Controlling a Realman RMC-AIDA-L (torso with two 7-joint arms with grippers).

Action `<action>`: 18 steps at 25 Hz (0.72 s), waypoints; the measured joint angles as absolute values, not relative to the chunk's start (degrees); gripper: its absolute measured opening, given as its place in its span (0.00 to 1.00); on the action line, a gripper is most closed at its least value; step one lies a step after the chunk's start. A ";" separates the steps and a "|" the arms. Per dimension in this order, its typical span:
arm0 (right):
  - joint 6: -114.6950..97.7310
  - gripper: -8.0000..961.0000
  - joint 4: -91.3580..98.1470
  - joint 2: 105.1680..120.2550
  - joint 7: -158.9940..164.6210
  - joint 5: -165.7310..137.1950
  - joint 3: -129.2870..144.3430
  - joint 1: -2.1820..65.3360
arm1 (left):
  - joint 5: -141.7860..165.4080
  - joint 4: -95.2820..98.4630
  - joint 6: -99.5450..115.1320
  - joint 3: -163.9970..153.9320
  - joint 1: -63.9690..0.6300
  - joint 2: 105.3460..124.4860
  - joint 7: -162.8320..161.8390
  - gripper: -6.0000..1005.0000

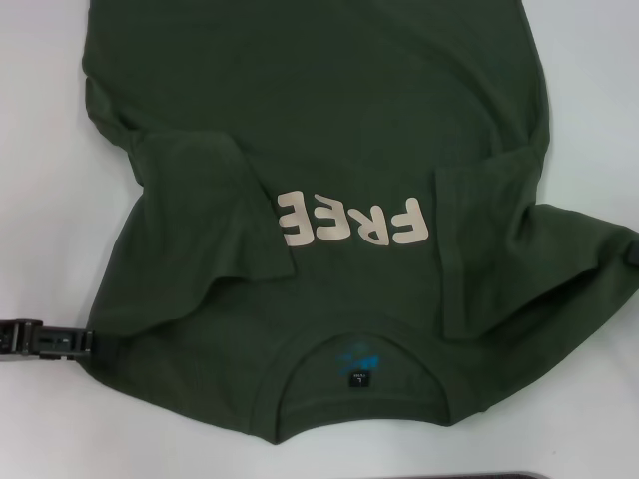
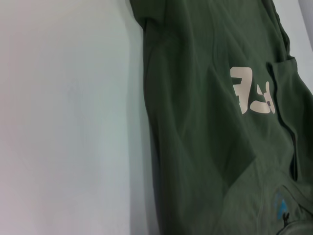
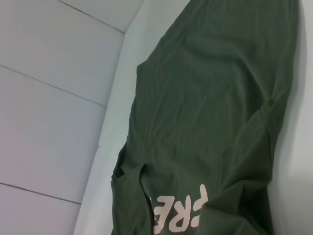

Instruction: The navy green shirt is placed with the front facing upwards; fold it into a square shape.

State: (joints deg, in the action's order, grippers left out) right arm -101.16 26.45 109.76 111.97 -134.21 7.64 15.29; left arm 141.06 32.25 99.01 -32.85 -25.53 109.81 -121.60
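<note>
The dark olive-green cotton shirt with cream "FREE" lettering is lying face up on the white table, collar nearest the robot, both sleeves folded inward. The left gripper is sitting at its near-left edge, the right gripper at the right edge; I cannot tell either's finger state.
</note>
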 joint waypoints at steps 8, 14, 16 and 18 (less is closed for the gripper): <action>-101.17 0.02 26.45 109.72 111.96 -134.29 7.64 15.29 | 141.06 32.26 98.69 -32.95 -25.71 110.00 -121.57 0.75; -101.24 0.02 26.45 109.68 112.00 -134.30 7.64 15.33 | 141.06 32.26 98.06 -32.96 -25.91 110.08 -121.82 0.71; -101.25 0.02 26.45 109.67 112.08 -134.30 7.64 15.35 | 141.09 32.26 97.88 -32.96 -25.93 110.16 -121.86 0.70; -101.25 0.02 26.45 109.63 112.13 -134.29 7.65 15.36 | 141.30 32.26 97.71 -32.96 -26.00 110.22 -121.88 0.68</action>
State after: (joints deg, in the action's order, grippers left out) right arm -101.25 26.45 109.63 112.13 -134.29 7.65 15.36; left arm 141.30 32.26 97.71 -32.96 -26.00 110.22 -121.88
